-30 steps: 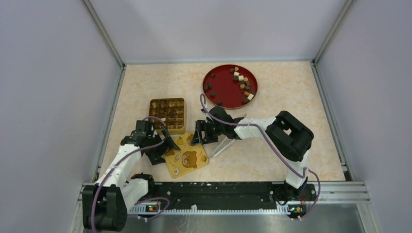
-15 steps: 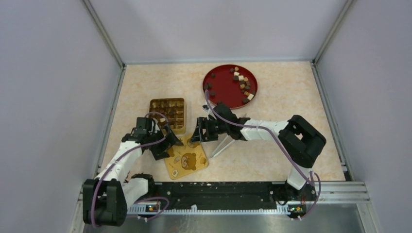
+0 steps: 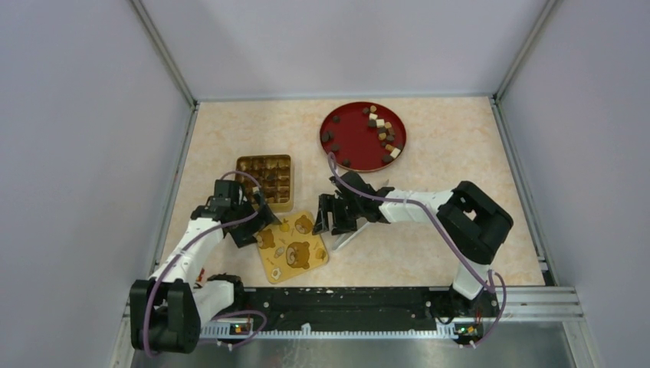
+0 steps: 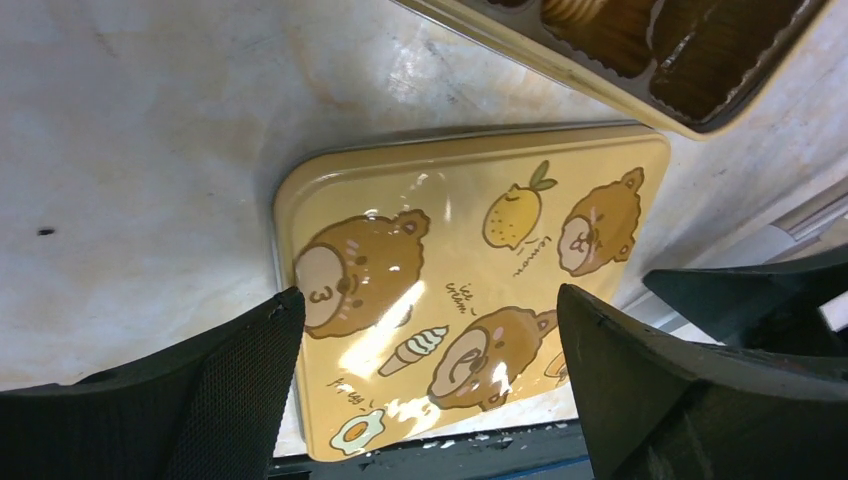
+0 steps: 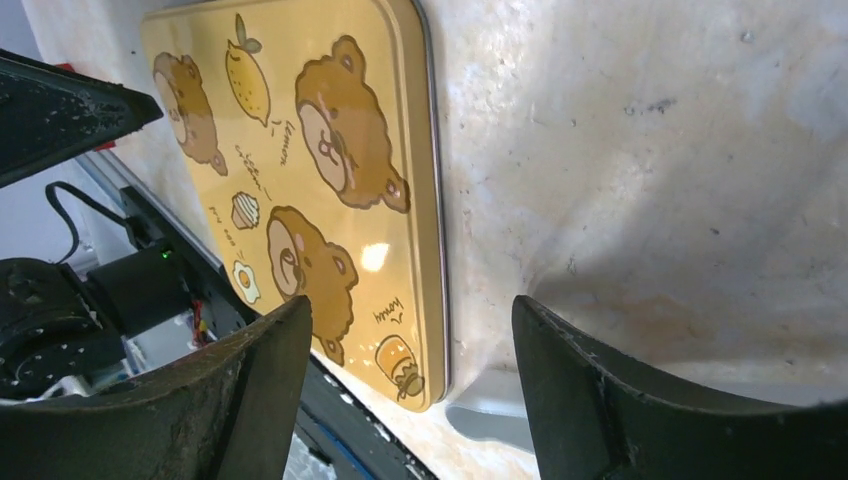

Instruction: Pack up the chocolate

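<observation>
The chocolate lies as tiny cube-like pieces, dark brown, tan and cream-white, scattered loose on one round red plate at the back of the tabletop; most cluster along the plate's right side, a few dark ones sit along its left rim; there are close to twenty, too small to count exactly; more brown pieces fill the grid of compartments in one square gold-coloured tin to the left of the plate, well apart from it; just in front of the tin lies one yellow lid, a glossy flat square with rounded corners, turned at an angle; it is printed with three brown bears, one lemon, one fried egg and small sweets; the tabletop is a pale beige, marbled and smooth; the left fingers, black with a ribbed inner face, are spread wide over the lid's back-left part and grasp nothing; the right fingers, black and matte, are likewise released, spread across the lid's right edge and the bare tabletop beside it; whether either pair touches the lid cannot be told.
</observation>
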